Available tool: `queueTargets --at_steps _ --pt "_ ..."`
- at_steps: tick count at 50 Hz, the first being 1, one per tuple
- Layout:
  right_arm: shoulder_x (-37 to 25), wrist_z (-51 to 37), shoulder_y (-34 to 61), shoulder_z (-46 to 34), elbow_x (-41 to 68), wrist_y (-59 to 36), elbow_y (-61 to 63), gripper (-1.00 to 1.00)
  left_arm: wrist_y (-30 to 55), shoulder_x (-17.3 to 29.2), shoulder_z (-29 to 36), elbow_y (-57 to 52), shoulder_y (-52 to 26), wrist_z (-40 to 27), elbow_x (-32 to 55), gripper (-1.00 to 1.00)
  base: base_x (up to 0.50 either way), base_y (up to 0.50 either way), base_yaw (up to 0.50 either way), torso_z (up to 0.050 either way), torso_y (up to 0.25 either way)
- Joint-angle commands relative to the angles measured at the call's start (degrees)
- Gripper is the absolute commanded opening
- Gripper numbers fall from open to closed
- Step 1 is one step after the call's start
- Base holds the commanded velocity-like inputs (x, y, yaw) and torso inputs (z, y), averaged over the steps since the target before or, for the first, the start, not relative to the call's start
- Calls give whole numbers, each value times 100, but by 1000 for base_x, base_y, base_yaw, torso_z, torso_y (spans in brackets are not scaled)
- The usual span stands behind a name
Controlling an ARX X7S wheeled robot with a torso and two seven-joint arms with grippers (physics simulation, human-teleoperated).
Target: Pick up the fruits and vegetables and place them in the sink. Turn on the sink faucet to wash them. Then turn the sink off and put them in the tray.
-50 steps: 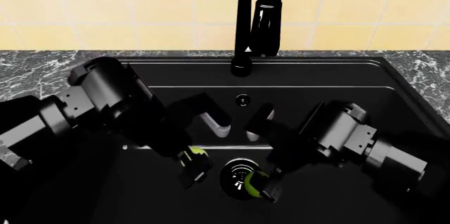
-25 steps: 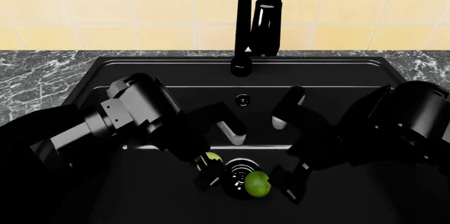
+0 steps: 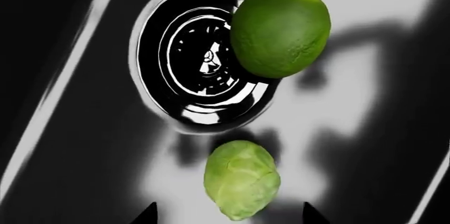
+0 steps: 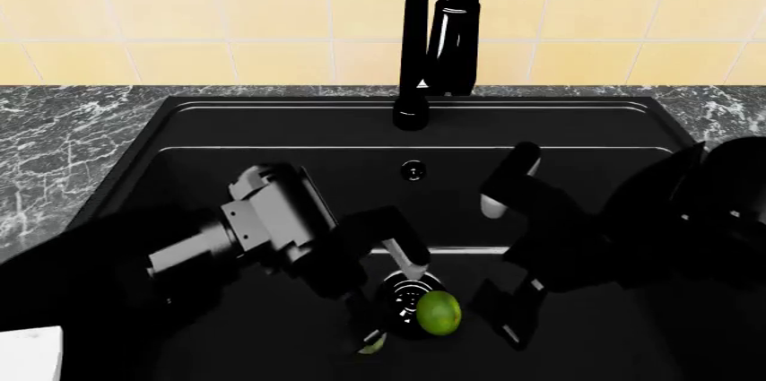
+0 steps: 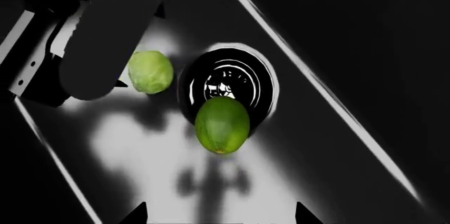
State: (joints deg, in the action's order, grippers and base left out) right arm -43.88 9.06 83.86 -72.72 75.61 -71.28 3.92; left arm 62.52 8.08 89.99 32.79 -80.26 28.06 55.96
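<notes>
Far left in the head view: grey-veined dark marble countertop (image 4: pixel 48 143), with a small white corner of something (image 4: pixel 30 354) at the lower edge, too cropped to identify. Behind, a pale yellow tiled wall (image 4: pixel 179 13).

Next, the large rectangular matte black sink basin (image 4: pixel 239 161), sunk into the counter, with a small overflow hole (image 4: pixel 413 169) on its back wall. Reaching down into it from the left, the left gripper (image 4: pixel 389 296), fingers spread, holding nothing; one pale-padded finger (image 4: pixel 404 255) visible just behind the drain, the other largely lost in black against the basin floor. Just below it, only a sliver of the pale yellow-green leafy sprout-like ball (image 4: pixel 371 345) showing in the head view; seen whole in the left wrist view (image 3: pixel 242 179), lying on the sink floor between the two fingertips at the frame edge, touching neither, just beside the drain rim.

At centre, the round glossy drain (image 4: pixel 401 296), with the smooth bright green lime (image 4: pixel 439 311) resting on its rim, overlapping the opening; lime and sprout near each other, apart. Behind, on the back ledge, the tall glossy black faucet (image 4: pixel 443 31), upright.

To the right, the right gripper (image 4: pixel 503 260), jaws wide apart, empty, hanging above the basin floor beside the lime; in its wrist view the lime (image 5: pixel 221 124) below, untouched.
</notes>
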Motion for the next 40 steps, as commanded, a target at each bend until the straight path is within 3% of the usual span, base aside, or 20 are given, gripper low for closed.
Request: queueTargets --at_steps 1,17,26,40 --pt "-75 -68 -23 24 71 4 71 100 -222 -182 122 397 59 145 -189 100 0 0 0 0 0" --pt "-113 -135 28 50 151 -28 93 100 -29 -4 -183 99 -164 -94 43 100 0 0 0 0 0" --pt "-260 -458 76 378 550 61 97 100 561 699 -1164 -884 -487 -957 979 100 0 0 0 0 1" --pt "-704 -1348 66 1001 1250 462 122 100 1018 1645 -2746 -1419 -552 -2706 2602 100 0 0 0 0 0"
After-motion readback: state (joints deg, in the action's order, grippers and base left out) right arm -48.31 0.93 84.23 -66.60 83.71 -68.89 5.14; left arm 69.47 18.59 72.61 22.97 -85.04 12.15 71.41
